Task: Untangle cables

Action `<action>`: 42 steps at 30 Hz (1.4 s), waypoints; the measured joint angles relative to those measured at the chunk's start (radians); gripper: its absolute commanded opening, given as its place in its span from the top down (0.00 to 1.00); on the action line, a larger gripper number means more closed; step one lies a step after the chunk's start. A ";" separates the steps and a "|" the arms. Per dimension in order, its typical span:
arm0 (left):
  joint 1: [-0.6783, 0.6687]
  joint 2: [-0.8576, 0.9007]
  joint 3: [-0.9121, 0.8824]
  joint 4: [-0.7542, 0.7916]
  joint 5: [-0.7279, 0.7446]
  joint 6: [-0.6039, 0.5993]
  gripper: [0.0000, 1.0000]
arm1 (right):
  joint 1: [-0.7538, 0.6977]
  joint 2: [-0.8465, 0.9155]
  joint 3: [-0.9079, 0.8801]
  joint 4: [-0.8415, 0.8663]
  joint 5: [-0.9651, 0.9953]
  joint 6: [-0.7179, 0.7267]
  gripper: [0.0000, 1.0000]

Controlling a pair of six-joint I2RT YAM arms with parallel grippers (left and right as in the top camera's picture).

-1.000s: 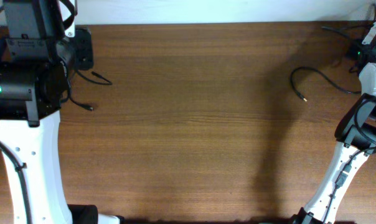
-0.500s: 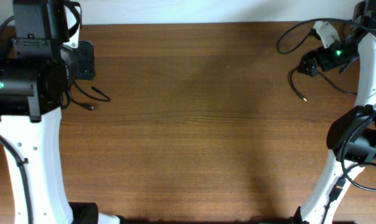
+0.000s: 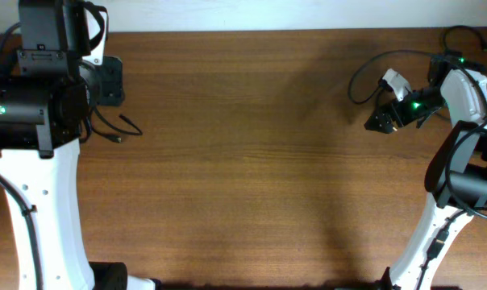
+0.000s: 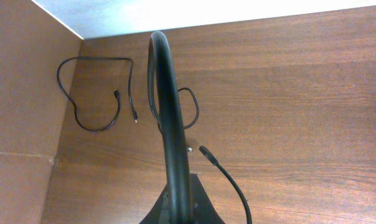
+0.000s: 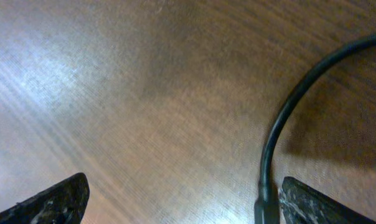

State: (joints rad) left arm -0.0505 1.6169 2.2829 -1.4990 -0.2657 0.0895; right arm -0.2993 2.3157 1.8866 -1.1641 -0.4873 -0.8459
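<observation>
Thin black cables lie at both ends of the brown table [image 3: 243, 161]. At the left, two strands with plugs [image 3: 129, 122] trail from my left gripper [image 3: 106, 82]. In the left wrist view the left gripper [image 4: 178, 208] looks shut on a black cable loop [image 4: 166, 93] rising close to the camera. A plug-ended strand [image 4: 220, 171] and a separate loose cable [image 4: 91, 93] lie on the table beyond. My right gripper [image 3: 380, 121] is open and low over the table, beside a cable loop [image 3: 358, 76]. In the right wrist view the open jaws [image 5: 182, 202] have a cable [image 5: 272, 155] just inside the right finger.
The robot's thicker cables [image 3: 457, 36] run along the right arm. The left arm's white body [image 3: 42, 201] covers the table's left side. The table's back edge [image 4: 238, 22] runs close behind the left cables.
My right arm has swung in from the far right edge and come down left over the cable there, and that cable has stayed where it was. The left arm has barely moved.
</observation>
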 measured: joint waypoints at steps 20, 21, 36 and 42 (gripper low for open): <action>0.000 0.000 0.000 -0.037 0.000 0.000 1.00 | 0.063 0.051 -0.017 0.300 0.166 0.278 0.96; 0.000 0.000 0.000 -0.038 0.000 0.000 1.00 | 0.063 0.051 -0.016 0.299 0.166 0.280 0.96; 0.000 0.000 0.000 -0.035 0.000 0.000 1.00 | 0.063 -0.248 0.112 0.541 0.242 0.341 0.96; 0.000 0.001 0.000 -0.031 0.007 0.000 1.00 | -0.018 -0.243 0.120 0.865 0.281 0.426 0.96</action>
State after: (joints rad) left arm -0.0505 1.6180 2.2829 -1.5295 -0.2584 0.0895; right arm -0.3172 2.0731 2.0068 -0.2993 -0.2066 -0.4194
